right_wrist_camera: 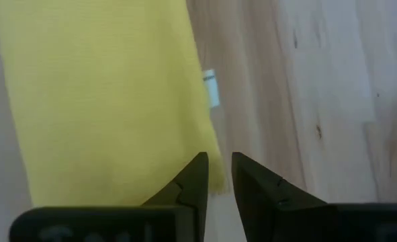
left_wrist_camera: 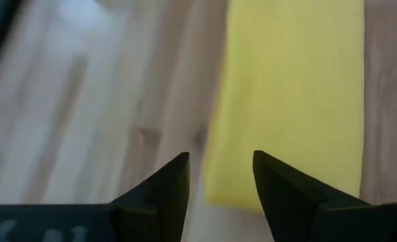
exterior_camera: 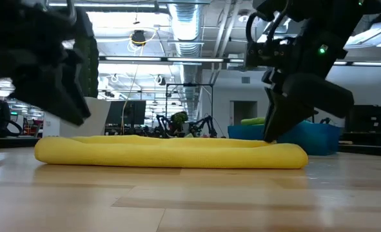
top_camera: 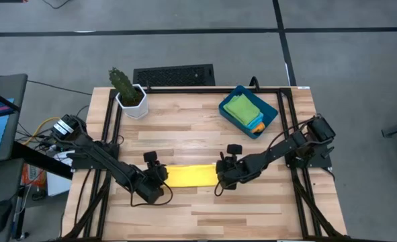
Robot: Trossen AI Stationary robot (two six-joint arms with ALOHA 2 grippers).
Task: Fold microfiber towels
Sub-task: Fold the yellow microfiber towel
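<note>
A bright yellow microfiber towel lies on the wooden table folded into a long narrow strip, flat along its whole length. My left gripper hovers open just above and off the strip's left end, near its corner. My right gripper stands over the strip's right end with a narrow gap between its fingers and nothing in the gap. A small white tag sticks out from the towel's edge there. My left gripper touches nothing. My right gripper has its fingertips down at the top of the towel's right end; whether they touch the cloth, I cannot tell.
A dark teal bin at the far right holds a folded green towel on top of an orange one. A cactus in a white pot stands at the far left. Bare wood lies on the near side of the strip.
</note>
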